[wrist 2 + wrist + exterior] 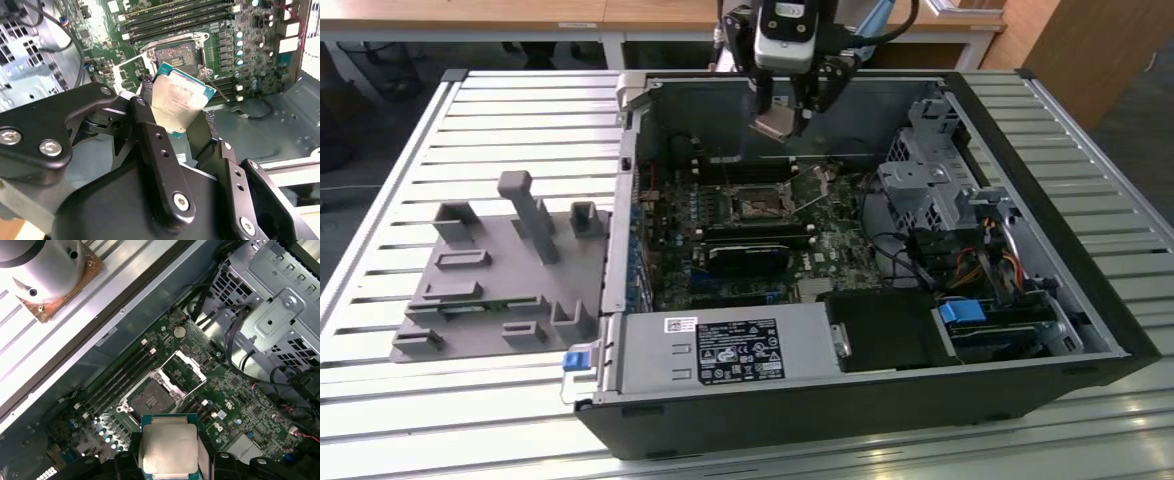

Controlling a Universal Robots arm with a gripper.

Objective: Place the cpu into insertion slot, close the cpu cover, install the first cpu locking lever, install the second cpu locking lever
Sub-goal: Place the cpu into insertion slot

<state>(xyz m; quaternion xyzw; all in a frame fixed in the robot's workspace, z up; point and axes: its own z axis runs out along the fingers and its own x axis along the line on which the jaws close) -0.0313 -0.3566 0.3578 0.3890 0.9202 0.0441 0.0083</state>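
Pinching the cpu [180, 102] by two opposite edges, the gripper [790, 112] hung above the insertion slot [150, 401], well clear of it. The chip's flat silver-grey face was left bare (a grip likely chosen so the underside could meet the socket). The slot, a dark square in a metal rim, lay uncovered. Just beside it, the cpu cover [191, 363], a thin windowed frame, stood hinged open.

cpu [177, 100]: silver-grey metal lid, dull sheen, green board edge. gripper [176, 120] fingers [157, 150]: matt black, smooth, bright steel screws. cpu cover [195, 367]: bare shiny metal. insertion slot [150, 399]: dark, matt, metal-rimmed. motherboard [235, 390]: glossy green. case [854, 420]: black outside, grey sheet metal inside. Under case, table [400, 420]: ribbed brushed metal. Beside case, fixture [480, 280]: matt grey plastic.
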